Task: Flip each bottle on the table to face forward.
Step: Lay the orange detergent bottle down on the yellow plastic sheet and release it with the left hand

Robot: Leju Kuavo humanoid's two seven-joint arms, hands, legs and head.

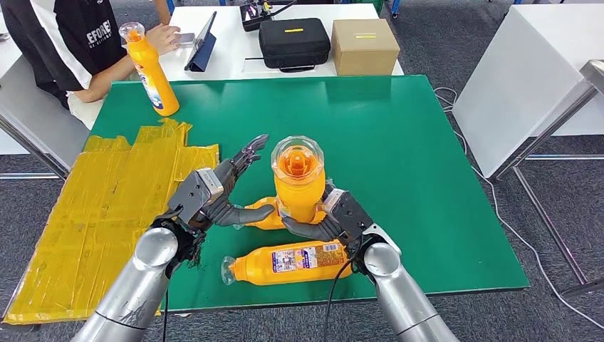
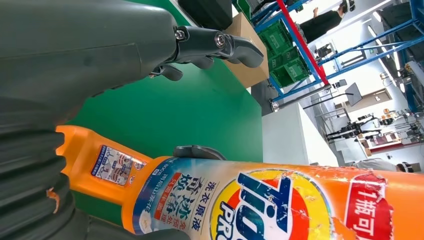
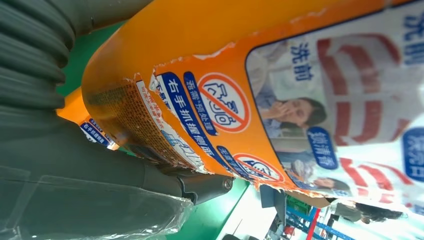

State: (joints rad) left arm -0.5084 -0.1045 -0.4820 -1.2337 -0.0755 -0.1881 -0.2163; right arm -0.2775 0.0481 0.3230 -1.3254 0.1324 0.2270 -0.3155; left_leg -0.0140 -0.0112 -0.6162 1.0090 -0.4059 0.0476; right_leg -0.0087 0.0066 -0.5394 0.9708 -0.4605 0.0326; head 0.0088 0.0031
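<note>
Your right hand (image 1: 335,217) is wrapped around the lower body of the upright orange bottle (image 1: 298,182), thumb in front and the other fingers hidden behind it, so it holds the bottle upright in the air above the front middle of the green bench (image 1: 399,142). Your left hand (image 1: 224,192) is just beside the same bottle with its fingers spread, upper fingers reaching past the cap side and the thumb (image 1: 246,214) stretched toward the base; it grips nothing, and I judge it is there to steady or help turn the bottle.

Three more bottles wait. A lying bottle (image 1: 288,262) rests on its side at the near edge, just in front of your right wrist, label up. A second lying bottle (image 1: 267,214) sits behind the upright one; how close it is to your left thumb, you cannot tell. A far bottle (image 1: 151,70) stands at the back left corner, leaning a little, near a seated person's arm (image 1: 114,75).

From the head view you cannot read which face of the held bottle points forward. The right wrist view shows a torn printed panel close up, the left wrist view a brand label, but neither settles the facing. The held bottle is lifted clear of the bench.
</note>
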